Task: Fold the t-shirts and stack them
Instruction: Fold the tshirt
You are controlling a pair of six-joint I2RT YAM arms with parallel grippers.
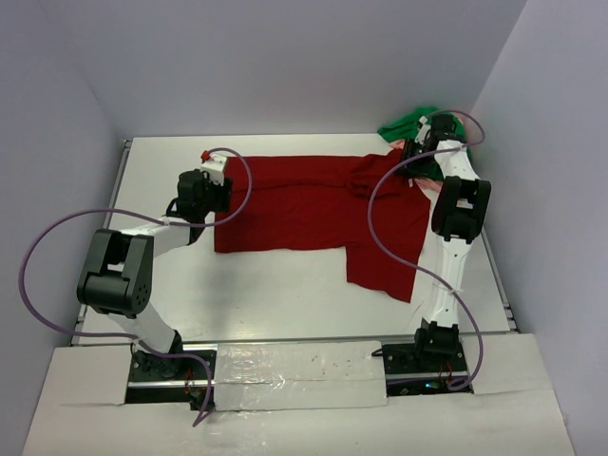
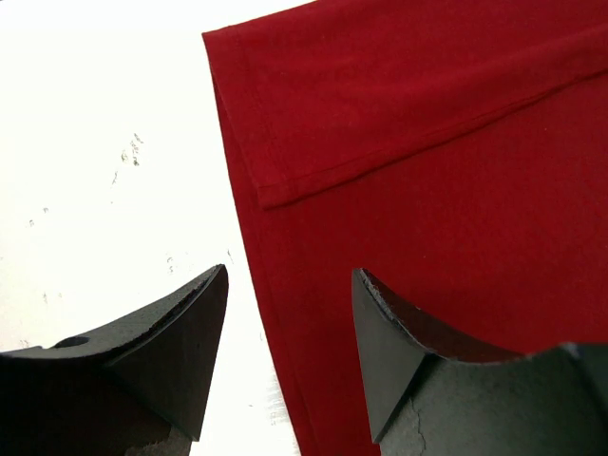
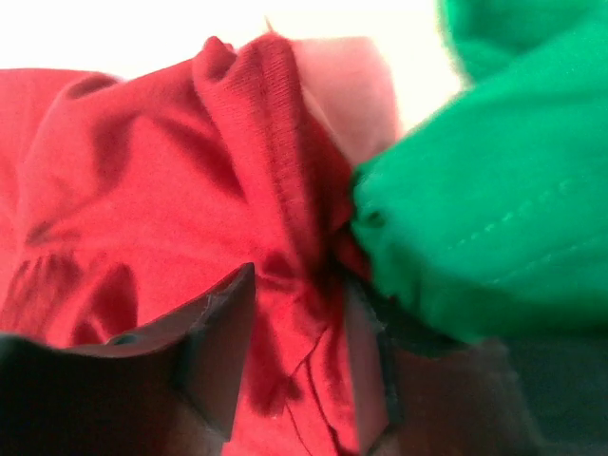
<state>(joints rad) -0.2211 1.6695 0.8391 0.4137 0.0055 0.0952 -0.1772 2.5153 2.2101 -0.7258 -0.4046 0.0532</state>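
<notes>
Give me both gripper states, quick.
Left gripper: open, straddling the dark red t-shirt edge, holding nothing.
Right gripper: partly open around a bunched fold of the dark red t-shirt.

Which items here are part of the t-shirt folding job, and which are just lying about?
Job:
dark red t-shirt
green t-shirt
salmon-pink cloth

Not part of it:
purple cables
white table
</notes>
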